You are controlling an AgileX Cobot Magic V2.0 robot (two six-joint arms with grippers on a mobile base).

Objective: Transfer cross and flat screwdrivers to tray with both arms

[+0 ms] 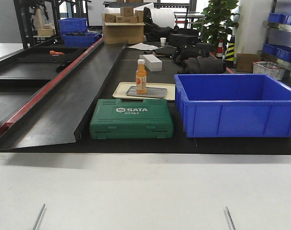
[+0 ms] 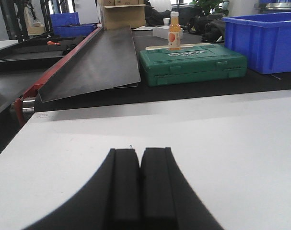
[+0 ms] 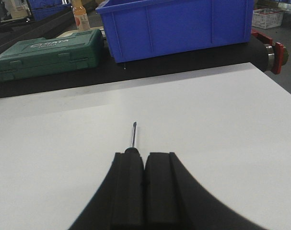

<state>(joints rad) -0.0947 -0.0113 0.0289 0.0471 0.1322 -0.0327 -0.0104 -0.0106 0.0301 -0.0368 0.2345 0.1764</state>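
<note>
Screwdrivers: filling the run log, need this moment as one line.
left gripper: shut on left screwdriver, tip barely showing | right gripper: shut on right screwdriver | both over white table

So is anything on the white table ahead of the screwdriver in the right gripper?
Nothing visible: the white tabletop is bare from the slim dark screwdriver shaft in the right gripper to its far edge.

screwdrivers (image 1: 38, 216) (image 1: 227, 218) 2 | green case (image 1: 131, 119) 1 | orange bottle (image 1: 141, 76) 1 | trays (image 1: 120, 90) (image 1: 156, 93) 2
</note>
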